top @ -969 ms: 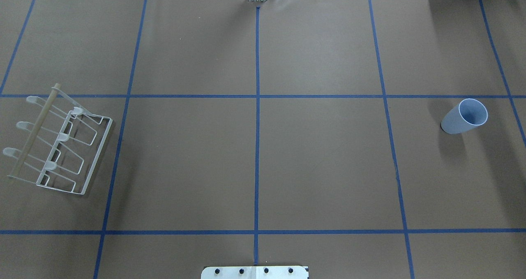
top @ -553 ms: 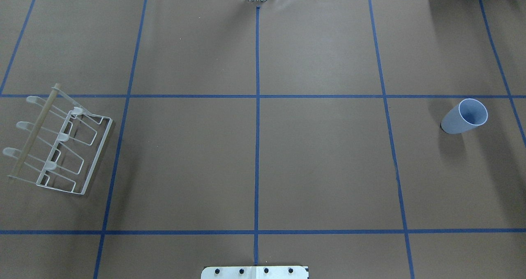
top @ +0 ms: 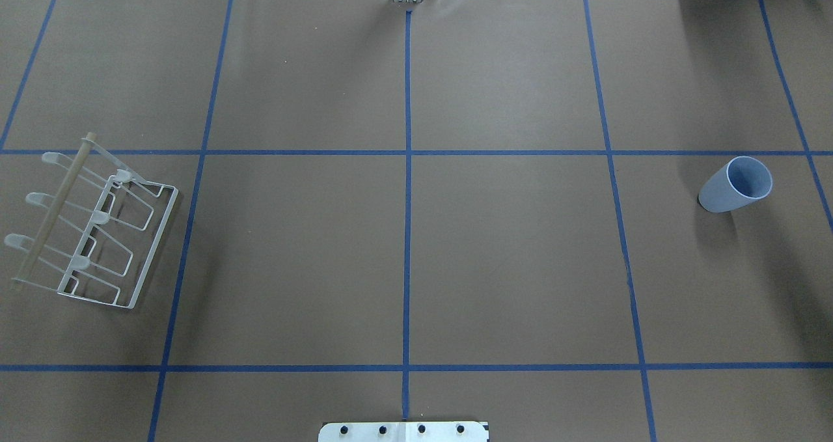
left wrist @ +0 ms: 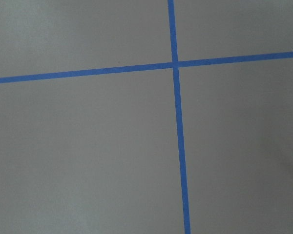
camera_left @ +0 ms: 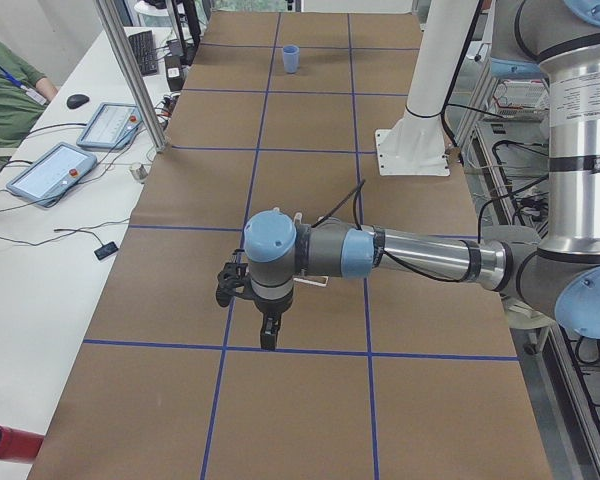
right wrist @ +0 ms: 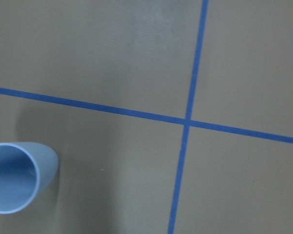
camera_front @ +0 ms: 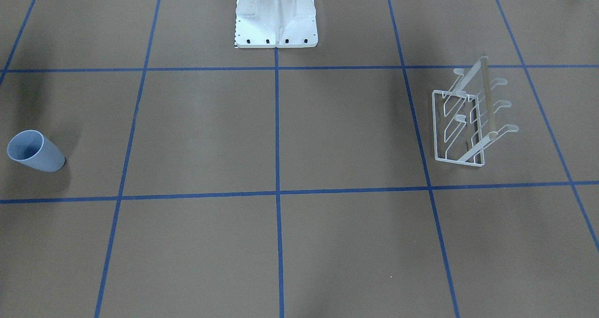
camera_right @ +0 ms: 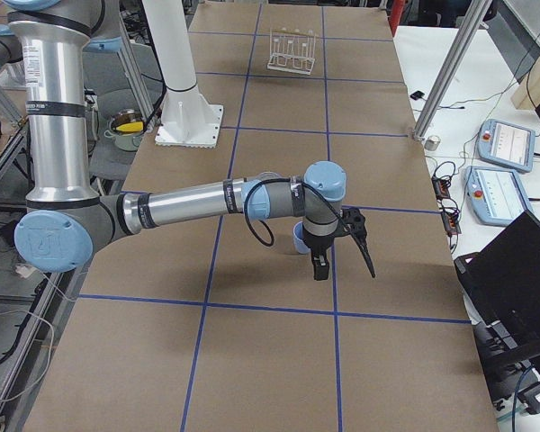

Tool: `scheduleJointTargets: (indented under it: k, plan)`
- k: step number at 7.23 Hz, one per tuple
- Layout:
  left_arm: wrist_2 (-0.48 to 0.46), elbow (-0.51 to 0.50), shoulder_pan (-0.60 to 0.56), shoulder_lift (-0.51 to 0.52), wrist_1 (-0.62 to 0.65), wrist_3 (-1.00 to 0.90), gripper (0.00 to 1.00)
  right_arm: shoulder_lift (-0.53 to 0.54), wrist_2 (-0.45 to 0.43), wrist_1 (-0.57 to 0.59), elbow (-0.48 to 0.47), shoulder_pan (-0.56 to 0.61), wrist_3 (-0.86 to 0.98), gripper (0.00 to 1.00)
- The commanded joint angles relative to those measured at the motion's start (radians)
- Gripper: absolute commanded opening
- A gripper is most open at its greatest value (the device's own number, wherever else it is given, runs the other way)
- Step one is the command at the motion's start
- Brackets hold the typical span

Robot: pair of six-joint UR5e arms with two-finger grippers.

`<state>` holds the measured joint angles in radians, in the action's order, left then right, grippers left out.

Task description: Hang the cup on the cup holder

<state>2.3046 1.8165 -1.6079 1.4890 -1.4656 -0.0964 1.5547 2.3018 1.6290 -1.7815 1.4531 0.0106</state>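
Observation:
The light blue-grey cup (top: 735, 185) stands open end up on the brown table at the right; it also shows in the front view (camera_front: 35, 151), the left side view (camera_left: 291, 58) and the right wrist view (right wrist: 17, 178). The white wire cup holder (top: 97, 227) with its wooden rod stands at the far left (camera_front: 468, 121) (camera_right: 292, 49). My right gripper (camera_right: 342, 261) hangs above the table close to the cup. My left gripper (camera_left: 248, 312) hangs above the table at the rack's end. Both show only in side views, so I cannot tell open or shut.
The white robot pedestal (camera_front: 276, 18) stands at the table's near middle edge (top: 403, 432). Blue tape lines mark a grid on the table. Tablets (camera_left: 50, 170) and a laptop (camera_right: 513, 270) lie on side tables beyond the far edge. A person (camera_left: 5, 90) sits there.
The cup and the cup holder have not moved. The shadow on the table near the cup has shifted slightly.

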Motion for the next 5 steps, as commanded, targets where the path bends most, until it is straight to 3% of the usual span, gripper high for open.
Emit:
scheduleJointTargets:
  k: [1,2,5]
  plan:
    - [0.003,-0.002,0.0,0.03,-0.019,-0.011,0.98,0.001,0.037,-0.106,0.017,-0.057,-0.003,1.0]
    - [-0.004,-0.005,0.0,0.028,-0.036,-0.008,0.98,-0.001,0.036,-0.16,0.052,-0.101,-0.004,1.0]
    - [-0.004,-0.01,0.002,0.031,-0.039,-0.002,0.98,-0.033,0.069,-0.173,0.102,-0.148,-0.036,1.0]
